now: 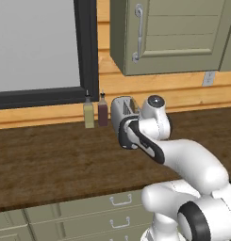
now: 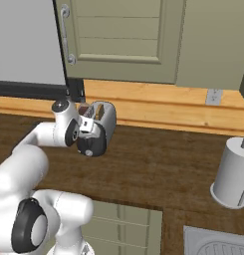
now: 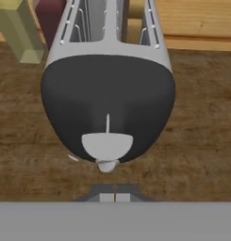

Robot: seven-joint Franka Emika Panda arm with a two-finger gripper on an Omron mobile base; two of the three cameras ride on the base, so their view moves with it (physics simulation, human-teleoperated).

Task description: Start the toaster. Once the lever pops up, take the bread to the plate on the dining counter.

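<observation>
Just ahead of the jaws: toaster (image 3: pixel 107 70), black end panel facing them, pale lever tab low on that panel, close above the fingertips (image 3: pixel 107 196)
jaws: the two dark tips sit pressed together at the bottom of the hand view, no gap showing between them, nothing held; near the toaster's lower end, contact with the lever cannot be told
toaster: silver, two top slots running away from the jaws; stands on the dark wood table (image 1: pixel 46 160); seen also in left base view (image 1: pixel 122 109) and right base view (image 2: pixel 104 119)
bread: a slice sits in the slots
beyond jaws, left of toaster: yellow-green bottle (image 1: pixel 89 113) and dark red bottle (image 1: pixel 103 112), side by side at the back wall
far right of jaws: white paper roll (image 2: pixel 234 172) upright on the table, sink corner (image 2: pixel 215 244) beside it
above: sage cabinet door (image 1: pixel 178 33) with handle
</observation>
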